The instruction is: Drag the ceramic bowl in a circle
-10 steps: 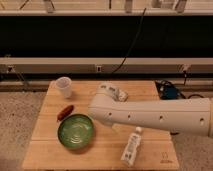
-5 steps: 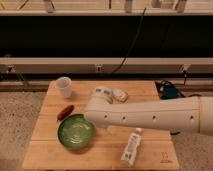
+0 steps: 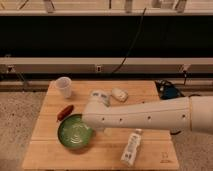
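Observation:
The ceramic bowl [image 3: 74,132] is round, shallow and glossy green with pale swirls inside. It sits on the front left of the wooden table [image 3: 150,155]. My white arm [image 3: 150,117] reaches in from the right across the table. My gripper [image 3: 92,128] is at the arm's left end, well above the bowl's right rim. The arm's rounded end covers it and hides the bowl's right edge.
A translucent white cup [image 3: 64,86] stands at the back left. A small red item [image 3: 65,112] lies just behind the bowl. One pale item lies at the back middle. A white bottle [image 3: 131,147] lies at the front right. A blue object [image 3: 167,91] sits beyond the table's right edge.
My arm has swung left and down, so its end now overlaps the bowl's right rim. The bowl has stayed about where it was.

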Controlling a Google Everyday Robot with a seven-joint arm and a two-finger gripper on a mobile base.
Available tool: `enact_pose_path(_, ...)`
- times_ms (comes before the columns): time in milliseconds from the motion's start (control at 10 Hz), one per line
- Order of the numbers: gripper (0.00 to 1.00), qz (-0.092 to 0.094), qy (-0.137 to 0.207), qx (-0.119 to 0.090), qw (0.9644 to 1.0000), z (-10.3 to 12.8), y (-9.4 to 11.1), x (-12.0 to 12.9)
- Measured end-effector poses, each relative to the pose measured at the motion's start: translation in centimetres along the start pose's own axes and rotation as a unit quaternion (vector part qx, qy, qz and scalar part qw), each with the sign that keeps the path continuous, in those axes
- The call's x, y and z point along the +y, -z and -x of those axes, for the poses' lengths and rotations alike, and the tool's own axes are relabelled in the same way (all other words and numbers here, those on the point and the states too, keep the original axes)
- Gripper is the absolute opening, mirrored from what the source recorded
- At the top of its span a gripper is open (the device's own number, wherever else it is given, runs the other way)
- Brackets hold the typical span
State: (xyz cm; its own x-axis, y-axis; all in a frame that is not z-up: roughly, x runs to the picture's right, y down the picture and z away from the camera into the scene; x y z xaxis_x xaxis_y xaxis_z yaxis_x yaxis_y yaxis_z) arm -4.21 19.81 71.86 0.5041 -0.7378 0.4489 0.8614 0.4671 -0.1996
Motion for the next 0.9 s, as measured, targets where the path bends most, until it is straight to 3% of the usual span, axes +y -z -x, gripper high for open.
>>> enact_pose_path(900, 0.80, 0.000, 0.039, -0.028, 0.9988, 0.5, -2.4, -1.0)
